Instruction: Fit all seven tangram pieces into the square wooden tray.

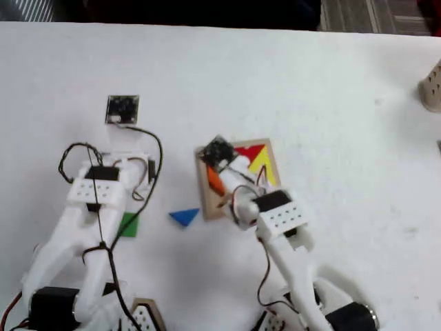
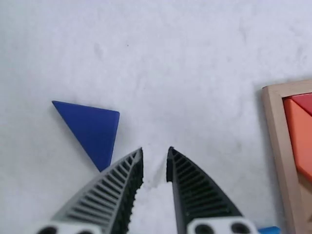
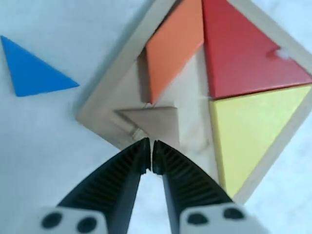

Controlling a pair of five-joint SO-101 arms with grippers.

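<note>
The square wooden tray (image 1: pixel 205 204) lies at mid-table, turned at an angle. In it lie an orange parallelogram (image 3: pixel 175 44), a red triangle (image 3: pixel 239 53), a yellow triangle (image 3: pixel 248 131) and a small tan triangle (image 3: pixel 153 122). My right gripper (image 3: pixel 150 142) hovers shut over the tray's near corner, its tips just above the tan triangle and holding nothing. A blue triangle (image 1: pixel 184 216) rests on the table left of the tray. My left gripper (image 2: pixel 155 150) stands beside another, dark blue triangle, fingers slightly apart and empty. A green piece (image 1: pixel 128 224) lies partly under the left arm (image 1: pixel 93 196).
The tray's wooden rim (image 2: pixel 273 146) shows in the left wrist view. A pale perforated object (image 1: pixel 432 86) stands at the table's right edge. A wooden item (image 1: pixel 148 312) sits at the front between the arm bases. Black cables (image 1: pixel 155 148) loop around the left arm.
</note>
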